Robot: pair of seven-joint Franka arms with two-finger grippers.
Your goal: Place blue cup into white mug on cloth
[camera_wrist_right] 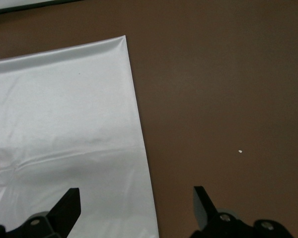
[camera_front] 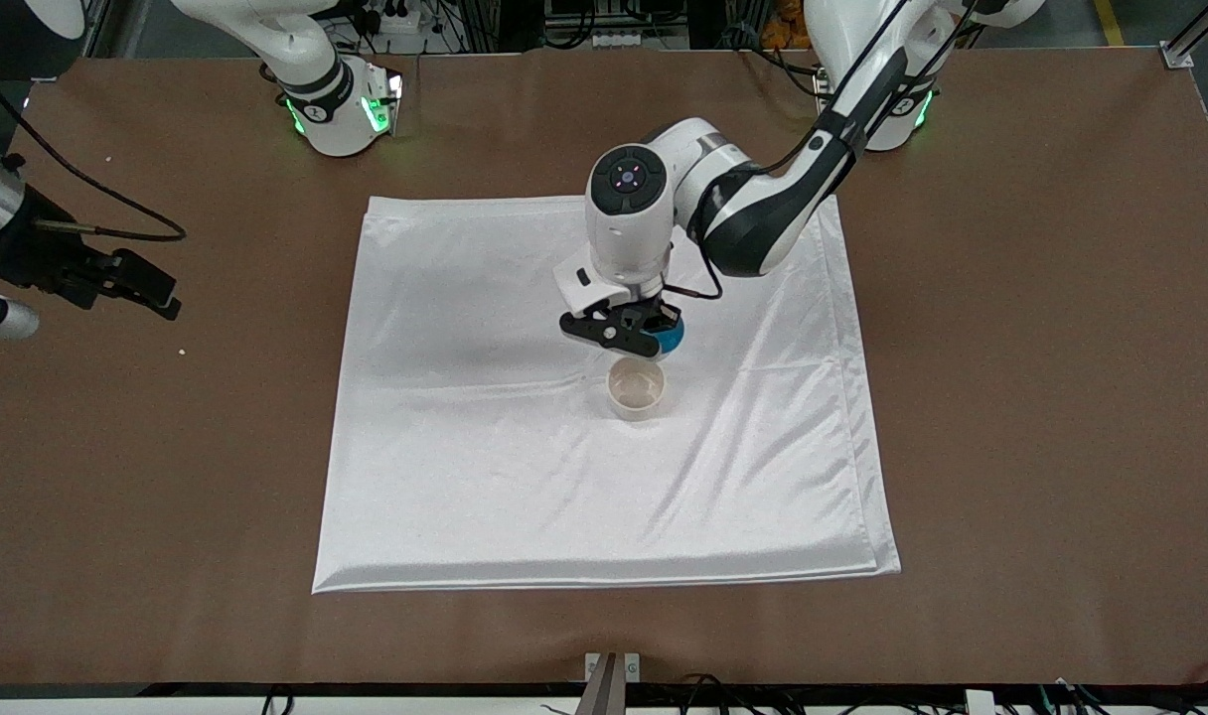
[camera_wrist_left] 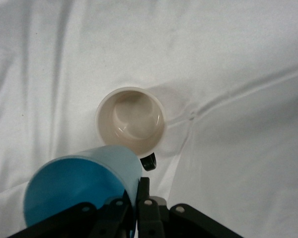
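From the front, a brown table (camera_front: pixel 1011 397) carries the cloth (camera_front: pixel 485 477), a shiny white square with light creases, lying flat at the middle. The white mug (camera_front: pixel 637 387) stands upright on the cloth near its centre. The left arm reaches in from its base, and the left pincer (camera_front: pixel 629 333) hangs over the cloth just beside the mug, pinching the blue cup (camera_front: pixel 671 341), which is off the fabric. The right pincer (camera_front: pixel 117 283) moves over bare table at the right arm's end, fingers spread. Along the top edge, dark cables and equipment stand past the two bases.

In the left wrist view the white mug (camera_wrist_left: pixel 130 120) shows its pale hollow, its small black handle peeking out near the pincer. The blue cup (camera_wrist_left: pixel 82 186) is tilted, its bright blue inside showing, gripped at its wall by the left pincer (camera_wrist_left: pixel 139 208) over the creased cloth (camera_wrist_left: pixel 238 74).

In the right wrist view the right pincer (camera_wrist_right: pixel 136 206) is wide apart above the cloth's (camera_wrist_right: pixel 64 124) edge and brown table (camera_wrist_right: pixel 223 99), where a tiny white speck (camera_wrist_right: pixel 240 151) lies.
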